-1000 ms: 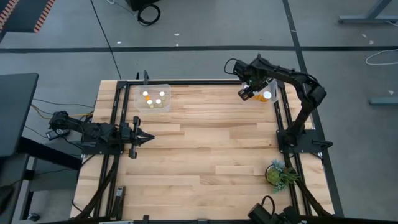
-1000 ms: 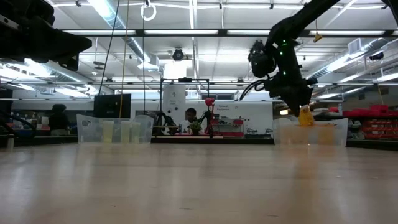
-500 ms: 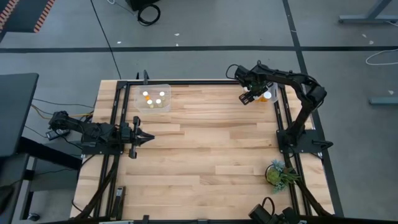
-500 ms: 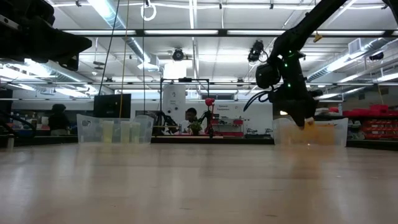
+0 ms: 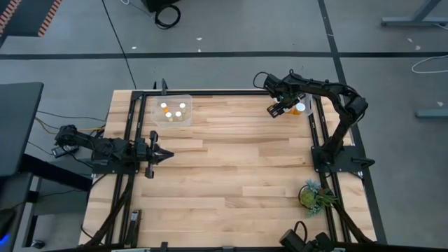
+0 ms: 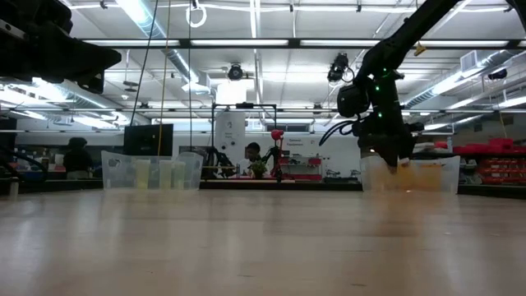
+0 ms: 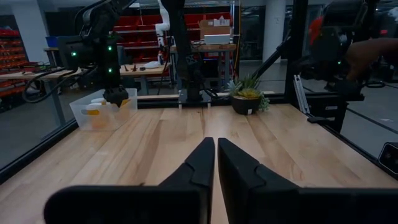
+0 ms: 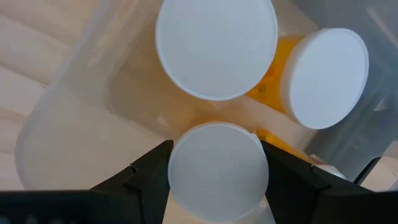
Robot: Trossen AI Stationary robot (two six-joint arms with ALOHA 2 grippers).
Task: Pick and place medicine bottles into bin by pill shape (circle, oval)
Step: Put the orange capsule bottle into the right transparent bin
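High view: right hand point(image 5: 278, 110) over the clear bin point(image 5: 302, 102), upper right; left hand point(image 5: 165, 153) parked, pressed together, mid-left on the worktop point(image 5: 238, 168).

Right wrist view: fingers pinching a white-capped bottle point(image 8: 217, 163), three others point(image 8: 216, 46) beneath. Judgement: lower into the free gap, release upright.
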